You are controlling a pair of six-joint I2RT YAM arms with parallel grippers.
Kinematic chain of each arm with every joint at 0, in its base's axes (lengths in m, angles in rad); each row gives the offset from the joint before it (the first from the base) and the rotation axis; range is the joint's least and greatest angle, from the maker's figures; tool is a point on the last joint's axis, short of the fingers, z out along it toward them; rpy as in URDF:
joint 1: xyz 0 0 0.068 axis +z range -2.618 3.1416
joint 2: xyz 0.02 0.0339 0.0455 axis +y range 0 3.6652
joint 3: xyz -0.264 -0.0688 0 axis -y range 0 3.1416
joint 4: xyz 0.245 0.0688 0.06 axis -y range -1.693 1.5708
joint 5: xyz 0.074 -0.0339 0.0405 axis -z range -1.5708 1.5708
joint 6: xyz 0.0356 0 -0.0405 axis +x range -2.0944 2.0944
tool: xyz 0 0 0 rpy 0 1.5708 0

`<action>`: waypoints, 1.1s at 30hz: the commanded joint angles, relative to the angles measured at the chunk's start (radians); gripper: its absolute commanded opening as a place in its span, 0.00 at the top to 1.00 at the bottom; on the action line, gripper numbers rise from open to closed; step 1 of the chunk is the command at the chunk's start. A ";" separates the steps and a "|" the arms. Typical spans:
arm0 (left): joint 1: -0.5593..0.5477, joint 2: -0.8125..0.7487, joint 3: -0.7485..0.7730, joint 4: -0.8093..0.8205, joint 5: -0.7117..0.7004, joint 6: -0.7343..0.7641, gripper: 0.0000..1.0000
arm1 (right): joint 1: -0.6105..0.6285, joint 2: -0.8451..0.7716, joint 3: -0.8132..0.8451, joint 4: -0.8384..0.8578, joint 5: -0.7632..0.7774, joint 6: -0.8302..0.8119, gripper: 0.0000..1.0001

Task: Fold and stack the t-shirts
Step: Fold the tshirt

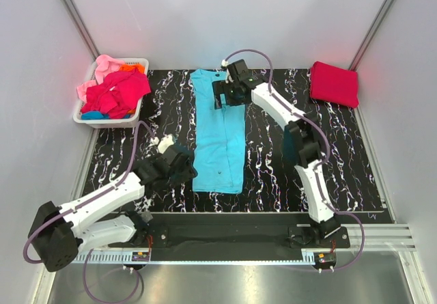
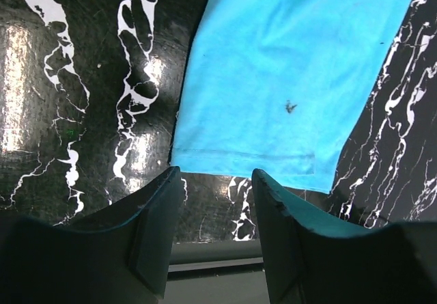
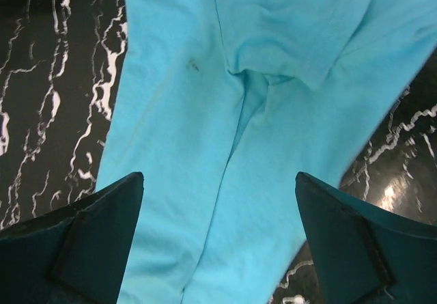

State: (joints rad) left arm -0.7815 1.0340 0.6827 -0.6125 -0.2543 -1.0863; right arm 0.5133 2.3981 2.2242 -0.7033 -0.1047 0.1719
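A turquoise t-shirt [image 1: 218, 136] lies on the black marbled mat, folded lengthwise into a long strip. My right gripper [image 1: 225, 98] hovers over its far end, open wide [image 3: 218, 177], with the cloth [image 3: 225, 113] spread below and nothing between the fingers. My left gripper [image 1: 186, 171] is at the strip's near left corner. It is open [image 2: 217, 174] and empty, with the shirt's hem [image 2: 273, 160] just beyond its fingertips. A folded crimson t-shirt [image 1: 334, 84] lies at the back right. Pink, magenta, orange and blue t-shirts [image 1: 116, 91] are heaped in the basket.
The white slotted basket [image 1: 85, 116] stands at the back left corner, on the mat. The black marbled mat [image 1: 273, 160] covers the table between grey walls. A black rail [image 1: 225, 232] with the arm bases runs along the near edge.
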 commanded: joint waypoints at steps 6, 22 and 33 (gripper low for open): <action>0.120 -0.009 -0.168 0.324 0.154 0.006 0.50 | -0.007 -0.480 -0.788 0.342 -0.001 0.159 0.03; 0.188 0.152 -0.189 0.459 0.280 0.008 0.51 | 0.217 -1.076 -1.488 0.447 0.046 0.506 0.23; 0.188 0.138 -0.232 0.405 0.299 -0.040 0.58 | 0.263 -1.067 -1.601 0.511 0.020 0.630 0.31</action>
State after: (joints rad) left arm -0.5991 1.1858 0.4561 -0.2138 0.0223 -1.1072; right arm 0.7525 1.3174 0.6331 -0.2581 -0.0906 0.7441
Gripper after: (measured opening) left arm 0.430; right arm 0.697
